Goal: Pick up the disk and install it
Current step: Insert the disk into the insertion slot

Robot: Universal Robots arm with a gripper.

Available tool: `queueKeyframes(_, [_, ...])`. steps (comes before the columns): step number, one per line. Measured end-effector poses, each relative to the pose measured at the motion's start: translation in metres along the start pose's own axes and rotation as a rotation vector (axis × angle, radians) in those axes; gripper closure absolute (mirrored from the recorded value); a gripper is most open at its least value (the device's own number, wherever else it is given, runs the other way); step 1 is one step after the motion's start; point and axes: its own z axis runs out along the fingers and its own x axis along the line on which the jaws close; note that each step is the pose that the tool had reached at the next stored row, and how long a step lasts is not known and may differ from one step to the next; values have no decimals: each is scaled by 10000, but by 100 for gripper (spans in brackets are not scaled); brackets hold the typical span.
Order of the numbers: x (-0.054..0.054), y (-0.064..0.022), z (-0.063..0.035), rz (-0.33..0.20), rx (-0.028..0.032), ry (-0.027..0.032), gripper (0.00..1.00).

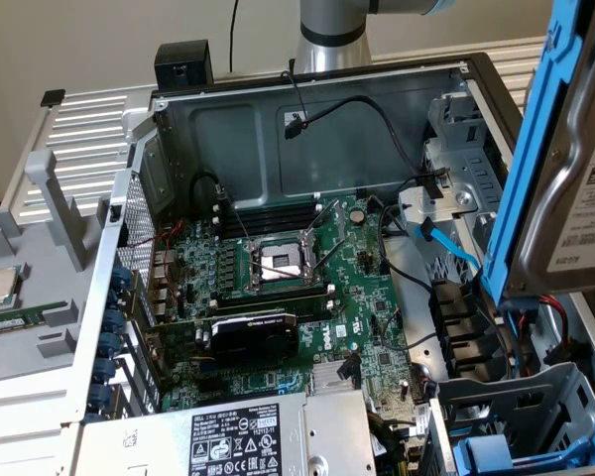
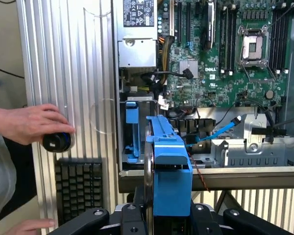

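Observation:
The disk [image 1: 575, 188] is a silver hard drive with a white label, clipped in a blue plastic frame [image 1: 529, 149]. It hangs tilted in the air at the exterior view's right, above the open computer case's drive cage [image 1: 535, 397]. In the wrist view the disk [image 2: 170, 176] is seen edge-on, its blue frame standing upright. My gripper [image 2: 161, 218] is shut on the disk, with a black finger [image 2: 130, 218] on one side and the other finger [image 2: 202, 218] opposite. The cage lies beyond the disk's far end.
Inside the case [image 1: 307, 109] lie the motherboard [image 1: 278, 263], a grey power-supply box [image 1: 238, 436], loose black cables and a blue cable [image 1: 446, 248]. Another blue frame [image 2: 132, 129] sits in the bay. A person's hand [image 2: 27, 122] rests on a black knob [image 2: 56, 142] beside a keyboard [image 2: 78, 186].

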Motion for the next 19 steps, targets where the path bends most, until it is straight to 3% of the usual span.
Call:
queueKeyframes(12, [1,3,1,3,8,-23,63])
queueKeyframes(19, [31,56,18,2,26,-25,63])
